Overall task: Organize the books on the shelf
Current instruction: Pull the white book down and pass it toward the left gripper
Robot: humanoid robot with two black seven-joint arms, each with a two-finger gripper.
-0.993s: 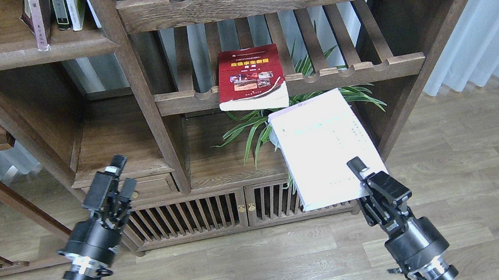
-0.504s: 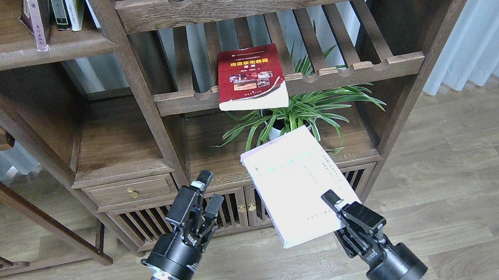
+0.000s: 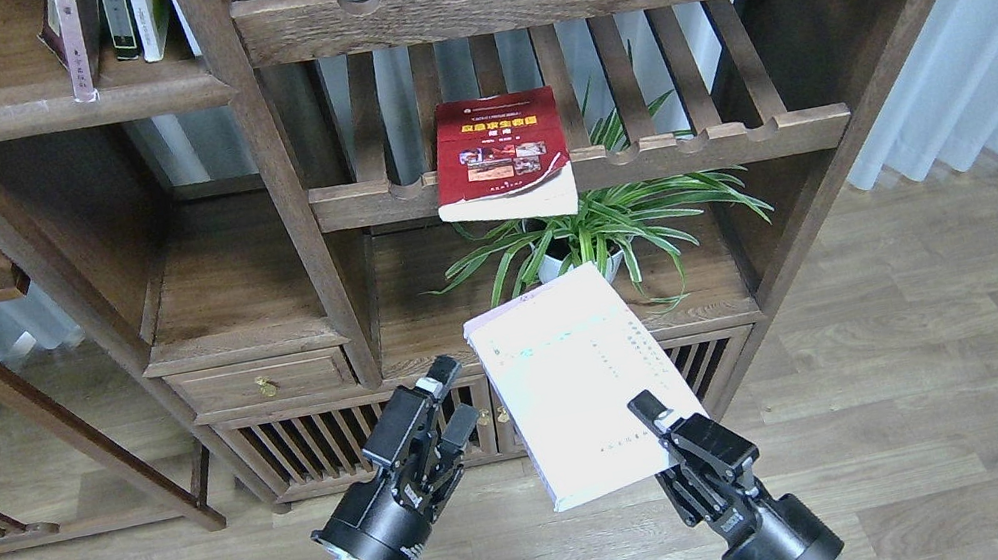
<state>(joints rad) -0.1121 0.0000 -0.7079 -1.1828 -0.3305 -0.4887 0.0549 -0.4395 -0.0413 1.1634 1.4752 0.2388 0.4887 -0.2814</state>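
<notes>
- Below the plant (image 3: 588, 235), in front of the cabinet doors, the right gripper (image 3: 659, 415) is clamped on the near right corner of the pale book (image 3: 571, 379); the book is held in the air, face up, tilted, touching nothing else.
- Change over the last second: the pale book has come down and leftward, still in front of the cabinet doors. The left gripper (image 3: 443, 401) has swung in from the far left and now sits just beside the book's left edge, not touching it.
- Left gripper: fingers wide open, holding nothing.
- Judgement: both arms are converging on one book, so a handover or a two-handed regrip looks likely before it goes to the solid shelf (image 3: 69, 103) at upper left. No placement done yet.
- No table in view; all places are given relative to the bookcase.
- Count: one pale book in hand; one red book (image 3: 501, 153) lying flat on the slatted rack, its near edge overhanging; about three books (image 3: 106, 21) standing on the solid shelf, tops cut off. Two grippers, one plant.
</notes>
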